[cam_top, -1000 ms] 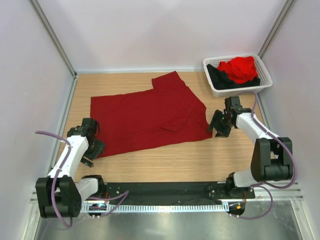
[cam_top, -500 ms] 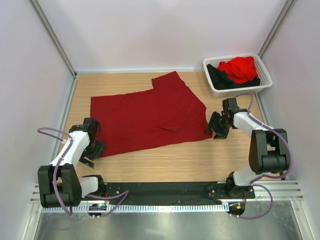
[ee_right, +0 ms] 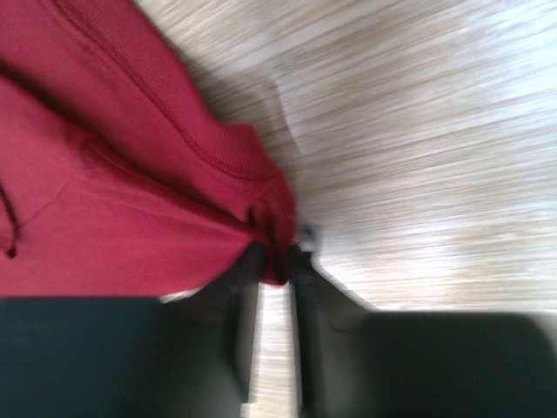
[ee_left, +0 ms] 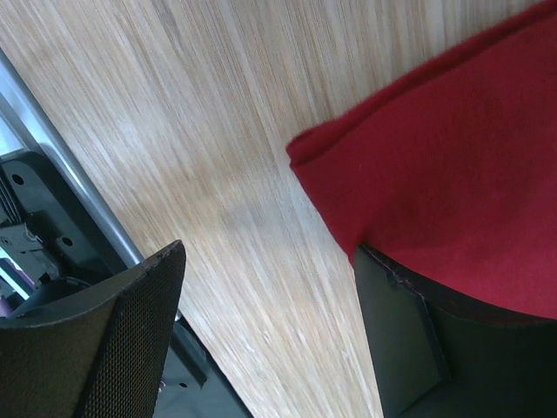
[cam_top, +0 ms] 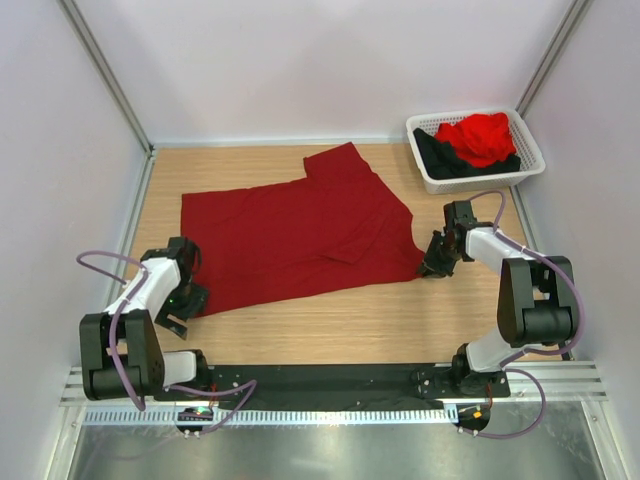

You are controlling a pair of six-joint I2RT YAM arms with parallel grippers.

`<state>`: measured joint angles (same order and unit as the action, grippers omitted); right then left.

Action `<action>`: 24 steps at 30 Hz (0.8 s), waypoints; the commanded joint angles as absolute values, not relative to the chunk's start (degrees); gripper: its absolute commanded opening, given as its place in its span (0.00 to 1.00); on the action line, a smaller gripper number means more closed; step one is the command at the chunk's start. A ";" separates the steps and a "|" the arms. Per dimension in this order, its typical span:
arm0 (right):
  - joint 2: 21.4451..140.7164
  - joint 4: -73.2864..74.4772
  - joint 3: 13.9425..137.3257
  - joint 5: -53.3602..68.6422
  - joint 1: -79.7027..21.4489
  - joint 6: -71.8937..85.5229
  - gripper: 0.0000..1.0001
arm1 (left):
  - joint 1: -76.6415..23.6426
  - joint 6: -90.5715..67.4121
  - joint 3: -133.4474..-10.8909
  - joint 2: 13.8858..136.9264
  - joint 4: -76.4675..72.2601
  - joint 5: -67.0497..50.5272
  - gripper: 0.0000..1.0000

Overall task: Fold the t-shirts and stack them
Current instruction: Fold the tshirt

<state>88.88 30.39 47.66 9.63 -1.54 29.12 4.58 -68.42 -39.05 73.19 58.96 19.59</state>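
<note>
A dark crimson t-shirt [cam_top: 300, 238] lies spread flat across the wooden table. My right gripper [cam_top: 433, 262] is at its right corner, shut on a pinch of the hem [ee_right: 277, 261]; the crimson cloth [ee_right: 104, 200] bunches into the jaws. My left gripper [cam_top: 185, 300] sits at the shirt's near left corner, open [ee_left: 265, 261]. One of its fingers [ee_left: 113, 340] is over bare wood, while the other meets the edge of the cloth [ee_left: 452, 174]. A brighter red t-shirt [cam_top: 480, 138] and a black t-shirt [cam_top: 435, 155] lie crumpled in the basket.
A white latticed basket [cam_top: 470, 183] stands at the back right corner, close behind my right arm. White walls with metal posts enclose the table on three sides. A black rail [cam_top: 320, 380] runs along the near edge.
My right gripper lowered onto the shirt's right corner and closed on it. The left gripper stayed open at the left corner, barely moving.
</note>
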 commanded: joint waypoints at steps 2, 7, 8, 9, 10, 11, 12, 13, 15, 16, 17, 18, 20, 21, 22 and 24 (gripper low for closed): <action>88.07 33.30 48.60 1.51 -1.67 29.53 0.10 | 5.27 -66.89 -39.81 74.35 58.00 22.84 0.79; 84.03 37.88 46.76 -4.92 -1.76 29.44 0.01 | 5.27 -66.01 -43.14 72.17 61.87 24.43 0.84; 83.15 38.40 46.50 -5.36 -1.76 29.44 0.01 | 5.27 -66.09 -43.68 71.64 63.70 24.69 0.85; 82.80 38.84 45.97 -5.45 -1.76 29.44 0.01 | 5.27 -65.83 -44.12 71.11 64.42 24.96 0.87; 82.53 39.37 45.79 -5.45 -1.67 29.27 0.04 | 5.36 -65.57 -45.34 70.41 65.29 25.48 0.89; 81.92 39.72 45.62 -5.71 -1.76 29.18 0.07 | 5.27 -65.22 -45.96 69.36 65.91 26.01 0.89; 81.48 40.34 45.44 -5.89 -1.76 28.92 0.10 | 5.27 -65.21 -46.92 68.82 66.70 26.62 0.89; 81.21 40.78 45.53 -6.32 -1.76 28.57 0.16 | 5.27 -65.21 -47.80 68.47 68.10 28.11 0.90; 79.81 41.92 46.66 -6.94 -1.76 28.48 0.28 | 5.36 -61.73 -50.35 67.50 67.51 28.56 0.89; 79.28 42.36 47.54 -7.12 -2.28 28.22 0.43 | 5.27 -59.70 -50.88 67.33 65.32 27.26 0.86; 78.84 42.80 49.81 -7.99 -2.63 27.95 0.49 | 5.27 -58.11 -52.11 67.50 64.52 26.55 0.84; 77.88 43.24 51.23 -8.52 -3.85 27.60 0.61 | 5.27 -55.31 -52.64 67.67 63.29 24.37 0.84; 77.26 42.63 55.43 -8.53 -5.35 26.02 0.70 | 5.27 -51.70 -53.17 68.20 60.83 21.11 0.82; 77.95 42.28 56.85 -8.35 -6.06 25.58 0.77 | 5.27 -49.59 -52.91 68.46 58.47 19.61 0.82; 78.74 42.01 58.26 -7.48 -7.37 25.05 0.77 | 5.27 -48.96 -52.91 68.81 57.93 17.51 0.82; 82.15 40.70 61.51 -3.98 -8.26 25.31 0.76 | 5.27 -47.65 -52.91 70.05 56.35 15.30 0.81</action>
<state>80.53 43.11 56.12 -6.15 -6.61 26.79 4.97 -53.39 -51.62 68.84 60.82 20.27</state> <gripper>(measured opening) 0.768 0.816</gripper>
